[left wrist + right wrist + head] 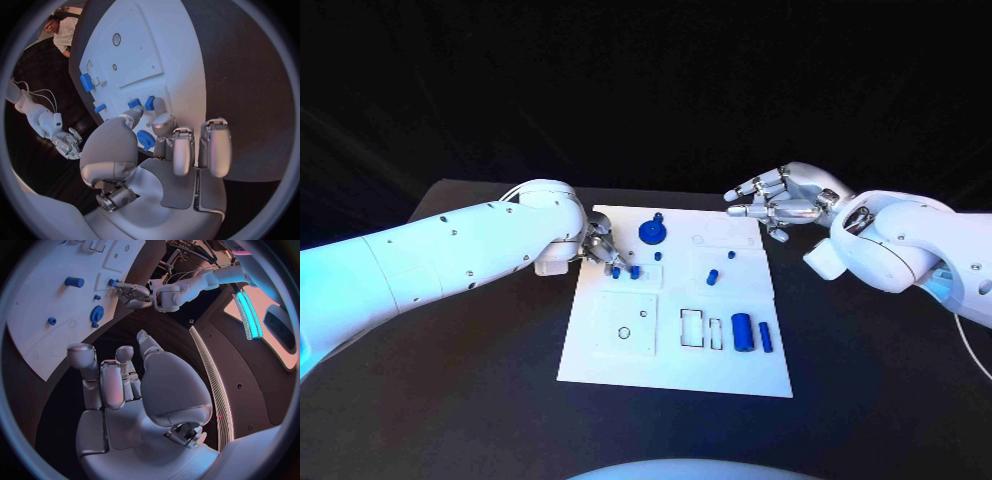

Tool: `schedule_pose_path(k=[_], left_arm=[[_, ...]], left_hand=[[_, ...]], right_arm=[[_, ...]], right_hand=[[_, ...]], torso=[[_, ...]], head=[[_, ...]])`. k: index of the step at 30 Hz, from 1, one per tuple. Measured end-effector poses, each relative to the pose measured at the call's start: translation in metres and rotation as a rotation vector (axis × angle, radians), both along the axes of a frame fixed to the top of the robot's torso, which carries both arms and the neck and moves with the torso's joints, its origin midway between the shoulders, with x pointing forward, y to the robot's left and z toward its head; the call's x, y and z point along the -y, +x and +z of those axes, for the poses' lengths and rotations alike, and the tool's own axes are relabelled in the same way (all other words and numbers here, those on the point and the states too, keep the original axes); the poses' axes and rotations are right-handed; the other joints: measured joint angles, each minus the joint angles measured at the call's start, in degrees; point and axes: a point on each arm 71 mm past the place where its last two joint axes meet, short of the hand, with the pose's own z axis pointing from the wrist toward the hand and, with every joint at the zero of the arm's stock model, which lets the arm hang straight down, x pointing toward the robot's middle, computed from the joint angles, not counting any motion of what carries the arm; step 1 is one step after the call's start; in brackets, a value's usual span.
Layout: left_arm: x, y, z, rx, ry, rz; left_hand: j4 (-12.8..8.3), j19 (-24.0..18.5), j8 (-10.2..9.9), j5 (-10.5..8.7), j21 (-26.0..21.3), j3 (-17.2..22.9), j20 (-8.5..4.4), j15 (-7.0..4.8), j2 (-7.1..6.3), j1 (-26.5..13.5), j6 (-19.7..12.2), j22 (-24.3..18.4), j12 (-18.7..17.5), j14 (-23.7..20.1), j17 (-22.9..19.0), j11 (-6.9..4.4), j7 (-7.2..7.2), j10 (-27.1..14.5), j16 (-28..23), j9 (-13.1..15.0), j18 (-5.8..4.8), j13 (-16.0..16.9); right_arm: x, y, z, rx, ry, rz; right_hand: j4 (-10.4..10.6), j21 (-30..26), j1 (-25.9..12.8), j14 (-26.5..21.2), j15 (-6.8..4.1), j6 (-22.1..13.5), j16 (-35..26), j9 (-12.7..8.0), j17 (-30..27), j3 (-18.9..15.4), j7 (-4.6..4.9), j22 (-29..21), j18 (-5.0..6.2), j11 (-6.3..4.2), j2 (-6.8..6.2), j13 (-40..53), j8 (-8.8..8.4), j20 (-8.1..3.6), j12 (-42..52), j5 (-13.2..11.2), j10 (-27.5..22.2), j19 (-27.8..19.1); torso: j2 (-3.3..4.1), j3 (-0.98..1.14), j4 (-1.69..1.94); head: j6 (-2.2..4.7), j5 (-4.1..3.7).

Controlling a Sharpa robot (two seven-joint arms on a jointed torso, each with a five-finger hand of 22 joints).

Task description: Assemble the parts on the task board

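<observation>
On the black table (473,400) lies the white task board (675,365), carrying blue parts: a gear (651,232) near its far edge and a cylinder (741,333) near its right front corner. At the board's left edge, the left hand (596,245) has its fingertips at 2 small blue pegs (626,271); whether it grips one cannot be told. Beyond the far right corner, the right hand (783,200) hovers above the table, fingers loosely apart, holding nothing.

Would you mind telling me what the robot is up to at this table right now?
It is assembling small blue parts on the white task board. The left hand is down at the board's left edge, its fingers at two small blue pegs beside the blue gear. The right hand hovers empty above the board's far right corner. More blue pieces lie nearer the robot.
</observation>
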Motion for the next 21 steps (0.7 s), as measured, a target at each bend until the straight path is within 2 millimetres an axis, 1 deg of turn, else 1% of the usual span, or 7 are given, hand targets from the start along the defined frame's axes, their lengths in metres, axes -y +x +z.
schedule_pose_path(k=[4,7,9,12,17,19,21], left_arm=[[-0.001,0.0,0.0,0.004,0.0,0.008],[-0.003,0.0,0.0,0.008,-0.003,0.014],[-0.004,-0.001,0.0,0.013,-0.007,0.019],[-0.006,-0.002,0.0,0.022,-0.014,0.027],[-0.011,-0.002,0.004,0.048,-0.047,0.053],[-0.012,-0.001,0.007,0.062,-0.071,0.066],[-0.013,-0.001,0.01,0.074,-0.095,0.075]], left_hand=[[1.07,0.0,-0.24,0.18,0.01,-3.76,0.0,0.0,0.16,-0.15,0.29,0.0,0.03,0.0,0.0,-0.21,-0.3,0.21,0.0,-0.09,0.01,0.2],[1.52,0.0,-0.24,0.18,0.01,-4.98,0.0,0.0,0.22,-0.19,0.29,0.0,0.03,0.0,0.0,-0.21,-0.3,0.21,0.0,-0.2,0.0,0.2],[1.99,0.0,-0.32,0.18,0.0,-6.99,0.0,-0.19,0.91,0.5,0.29,0.0,0.03,-0.2,0.0,-0.21,-0.3,0.21,0.0,-0.26,0.0,0.2],[2.15,0.0,-0.56,0.17,0.0,-7.74,0.0,-0.2,1.35,0.94,0.28,-0.01,0.03,-0.21,-0.01,-0.21,-0.29,0.21,0.0,-0.37,0.01,0.19],[2.54,0.0,-0.68,0.17,-1.42,-8.61,0.0,-0.2,3.25,2.83,-0.09,-0.01,-1.2,-0.21,-0.01,0.19,0.07,-0.31,0.0,-0.45,0.0,-1.29],[2.44,0.0,-1.0,0.17,-2.51,-8.83,0.0,-0.21,4.34,3.92,-1.1,-0.01,-2.82,-0.21,-0.01,0.37,0.43,-1.74,0.0,-0.55,0.0,-3.05],[2.35,0.0,-1.2,0.17,-3.81,-8.92,0.0,-0.2,4.81,4.93,-1.91,-0.01,-4.74,-0.21,-0.01,0.61,0.83,-3.24,0.0,-0.65,0.0,-5.17]], right_arm=[[0.0,0.0,0.0,0.003,0.001,-0.001],[0.0,0.0,0.0,0.004,0.002,-0.002],[0.0,0.0,0.0,0.006,0.003,-0.002],[0.001,0.001,0.0,0.007,0.003,-0.004],[0.001,0.001,0.0,0.008,0.003,-0.006],[0.001,0.001,0.0,0.008,0.003,-0.006],[0.001,0.001,0.0,0.008,0.003,-0.006]], right_hand=[[0.0,0.0,0.0,0.0,0.0,-0.16,0.0,0.0,0.0,0.0,-0.06,0.0,0.0,-0.08,0.0,0.0,0.0,0.0,0.0,0.0,-0.08,0.0],[0.0,0.0,0.0,0.0,0.0,-0.37,0.0,-0.01,-0.07,0.0,-0.02,0.0,0.0,0.12,0.0,-0.05,0.0,0.0,0.0,0.0,-0.3,0.0],[0.16,0.0,0.0,0.0,0.0,-0.37,0.0,-0.01,-0.07,-0.16,-0.02,0.0,0.0,0.12,0.0,-0.05,0.0,0.0,0.0,0.0,-0.3,0.0],[0.16,0.0,0.0,0.0,0.0,-0.37,0.0,-0.01,-0.07,-0.16,-0.02,0.0,0.0,0.12,0.0,-0.05,0.0,0.0,0.0,0.0,-0.3,0.0],[0.16,0.0,0.0,0.0,0.0,-0.37,0.0,-0.01,-0.07,-0.16,-0.02,0.0,0.0,0.12,0.0,-0.05,0.0,0.0,0.0,0.0,-0.29,0.0],[0.16,0.0,0.0,0.0,0.0,-0.37,0.0,-0.01,-0.07,-0.16,-0.02,0.0,0.0,0.12,0.0,-0.05,0.0,0.0,0.0,0.0,-0.29,0.0],[0.16,0.0,0.0,0.0,0.0,-0.37,0.0,-0.01,-0.07,-0.16,-0.02,0.01,0.0,0.12,0.0,-0.05,0.0,0.0,0.0,0.0,-0.29,0.0]], torso=[[-0.01,-0.01,0.01],[-0.01,-0.02,0.0],[-0.01,-0.04,-0.01],[0.0,-0.04,-0.04],[0.0,-0.02,-0.07],[0.01,-0.01,-0.06],[0.02,-0.01,-0.04]], head=[[0.0,0.03],[0.04,0.04],[0.06,-0.04],[0.11,-0.12],[0.13,-0.24],[0.12,-0.31],[0.1,-0.35]])
